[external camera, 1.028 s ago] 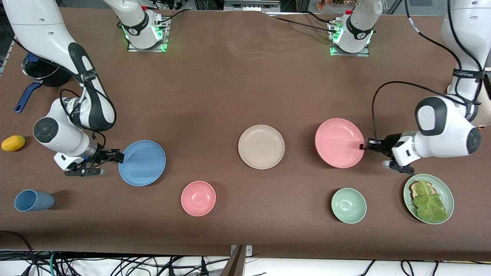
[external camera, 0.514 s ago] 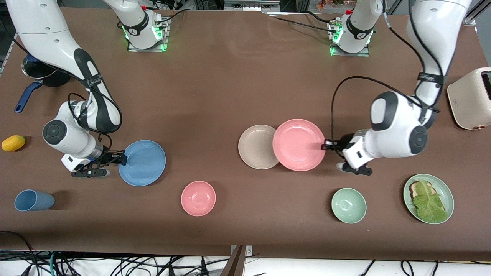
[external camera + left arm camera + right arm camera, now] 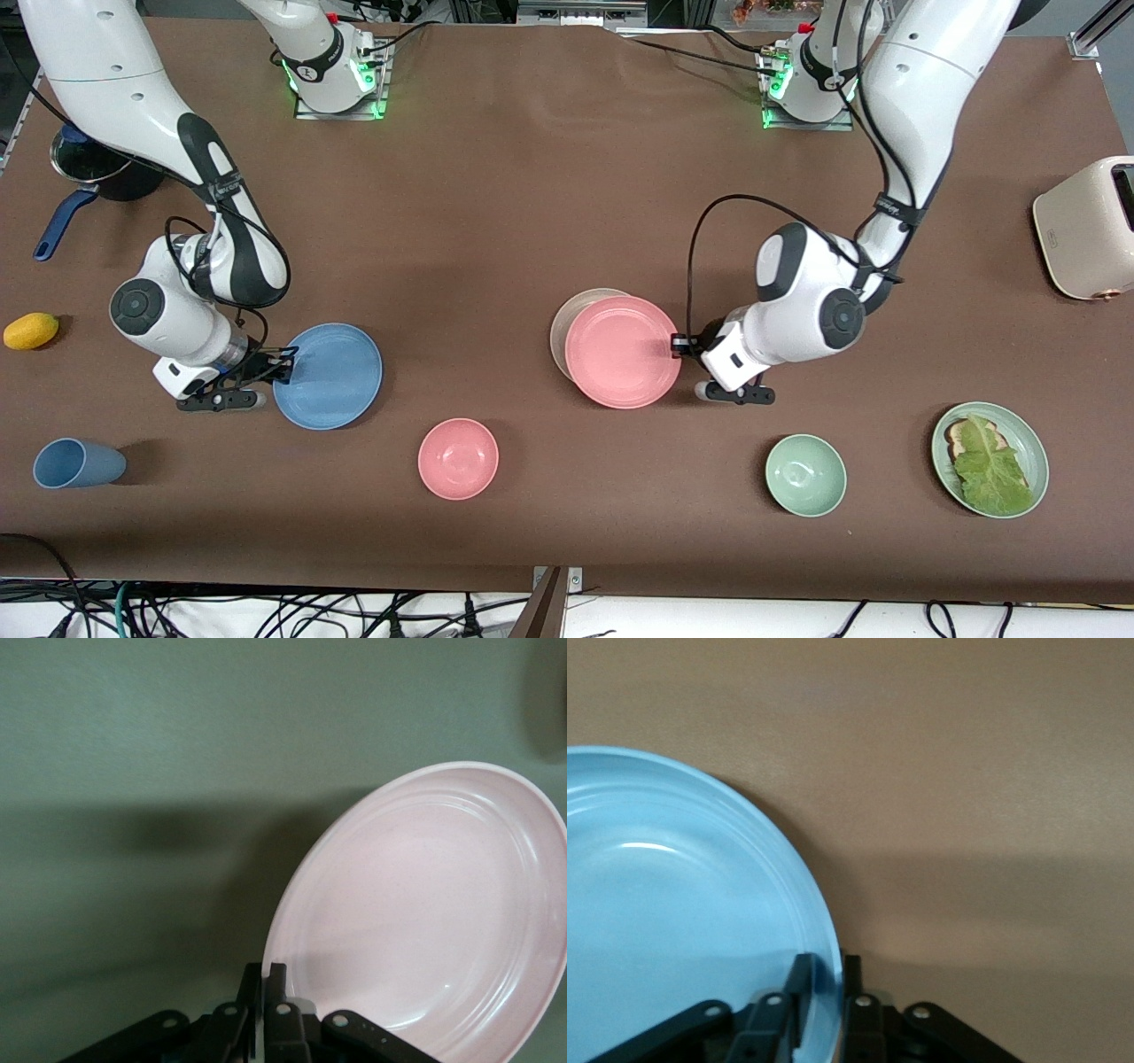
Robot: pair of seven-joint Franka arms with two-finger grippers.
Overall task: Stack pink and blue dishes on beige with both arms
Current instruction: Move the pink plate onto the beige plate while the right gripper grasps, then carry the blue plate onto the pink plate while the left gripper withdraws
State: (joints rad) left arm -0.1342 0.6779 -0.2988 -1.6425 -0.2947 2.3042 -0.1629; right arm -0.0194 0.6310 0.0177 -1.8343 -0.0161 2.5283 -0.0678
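The pink plate (image 3: 620, 352) hangs over the beige plate (image 3: 576, 315) and covers most of it; only a beige sliver shows. My left gripper (image 3: 679, 345) is shut on the pink plate's rim at the side toward the left arm's end. In the left wrist view the pink plate (image 3: 425, 912) tilts up from the left gripper (image 3: 266, 979). The blue plate (image 3: 330, 377) lies on the table toward the right arm's end. My right gripper (image 3: 285, 361) is closing on its rim, seen in the right wrist view as the right gripper (image 3: 827, 970) closing on the blue plate (image 3: 673, 930).
A pink bowl (image 3: 458, 458) and a pale green bowl (image 3: 804, 474) sit nearer the front camera. A green plate with lettuce (image 3: 990, 458), a toaster (image 3: 1088, 227), a blue cup (image 3: 75, 462), a yellow fruit (image 3: 30, 330) and a dark pot (image 3: 89, 168) stand near the table's ends.
My left arm has carried the pink plate toward the middle of the table until it is over the beige plate. The right gripper has crept in and is closing on the blue plate's rim.
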